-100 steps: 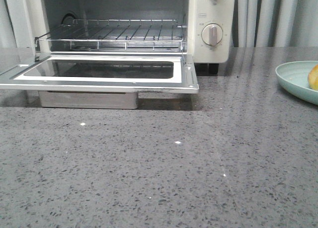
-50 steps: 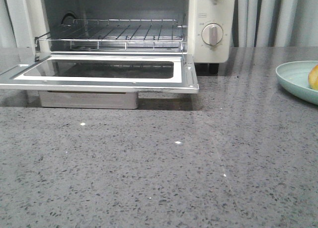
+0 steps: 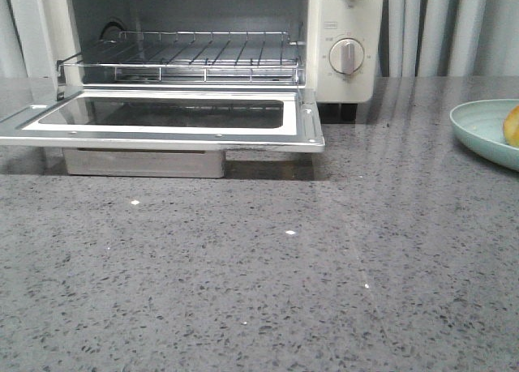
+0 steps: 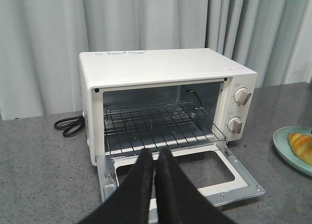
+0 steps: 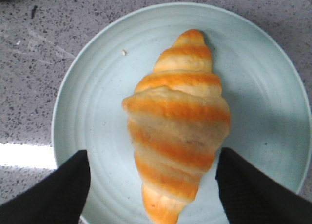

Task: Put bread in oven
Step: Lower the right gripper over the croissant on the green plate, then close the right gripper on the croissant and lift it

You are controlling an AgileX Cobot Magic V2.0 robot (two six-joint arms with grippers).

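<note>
The bread (image 5: 178,121), golden-brown with paler stripes, lies on a pale green plate (image 5: 97,102); a sliver of it shows at the front view's right edge (image 3: 512,126). My right gripper (image 5: 152,185) hangs over it, open, one finger on each side of the roll and not touching it. The cream-white oven (image 4: 161,72) stands at the back with its door (image 3: 162,121) folded down flat and its wire rack (image 3: 186,56) bare. My left gripper (image 4: 155,158) is shut on nothing, in front of the open door. Neither gripper shows in the front view.
A black power cord (image 4: 70,125) lies coiled beside the oven. Grey curtains (image 4: 44,43) hang behind it. The plate (image 3: 480,129) sits at the right edge of the speckled grey counter (image 3: 259,275). Two round knobs (image 3: 346,56) are on the oven's right panel.
</note>
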